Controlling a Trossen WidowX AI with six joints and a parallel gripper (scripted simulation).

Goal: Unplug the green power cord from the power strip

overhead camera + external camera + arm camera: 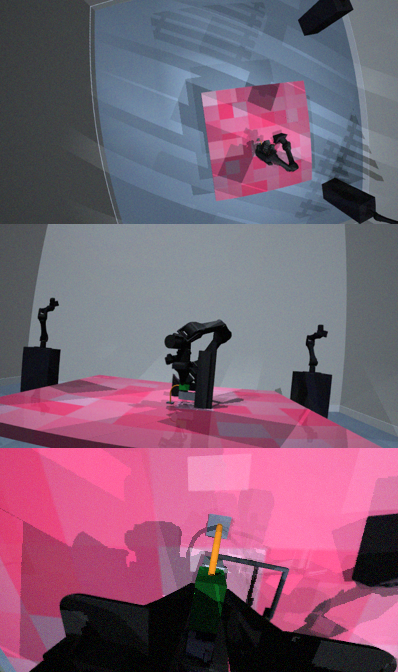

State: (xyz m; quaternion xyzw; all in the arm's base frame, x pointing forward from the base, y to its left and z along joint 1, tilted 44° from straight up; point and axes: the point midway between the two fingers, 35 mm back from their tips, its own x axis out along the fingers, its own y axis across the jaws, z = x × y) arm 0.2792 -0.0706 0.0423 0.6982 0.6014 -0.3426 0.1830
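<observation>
One arm (205,341), one green plug (210,590), one orange cord (215,550), one grey strip (186,395), two black pedestals (40,368) and one pink mat (88,411).

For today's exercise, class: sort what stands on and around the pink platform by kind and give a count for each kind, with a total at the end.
Working arms with a gripper, shut on the green plug: 1
Green plugs: 1
Orange cords: 1
Grey strips under the plug: 1
Black pedestals, each carrying a small arm: 2
Total: 6
</observation>
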